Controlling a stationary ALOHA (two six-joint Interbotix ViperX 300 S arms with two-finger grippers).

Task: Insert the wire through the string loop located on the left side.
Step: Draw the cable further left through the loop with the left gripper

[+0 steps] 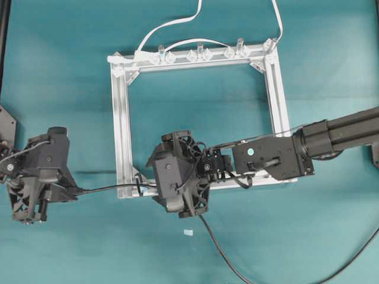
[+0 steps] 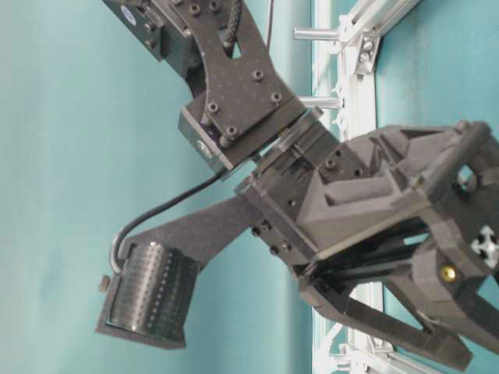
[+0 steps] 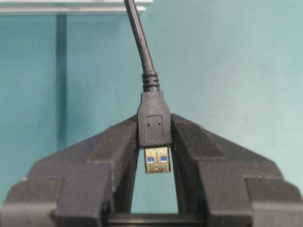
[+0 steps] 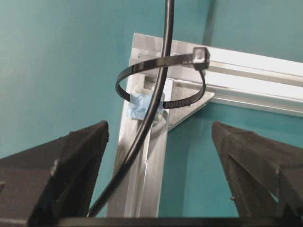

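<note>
The wire's black plug [image 3: 154,125], with a short metal tip pointing at the camera, is pinched between the fingers of my left gripper [image 3: 155,127]. From my left gripper [image 1: 74,190] the wire [image 1: 112,187] runs right to the frame's near-left corner. There the string loop [image 4: 142,66], a thin dark ring with a pale-blue bit [image 4: 139,106], stands on the corner. The wire [image 4: 163,42] appears to pass through the ring. My right gripper [image 4: 160,127] hovers over this corner, open wide, touching nothing. In the overhead view the loop shows just left of the right gripper [image 1: 155,184].
A square aluminium frame [image 1: 121,118] lies on the teal cloth. Clear pegs [image 1: 199,50] and a flat white cable [image 1: 172,23] sit along its far bar. The wire's slack [image 1: 219,248] trails toward the near edge. A small white scrap [image 1: 188,232] lies nearby.
</note>
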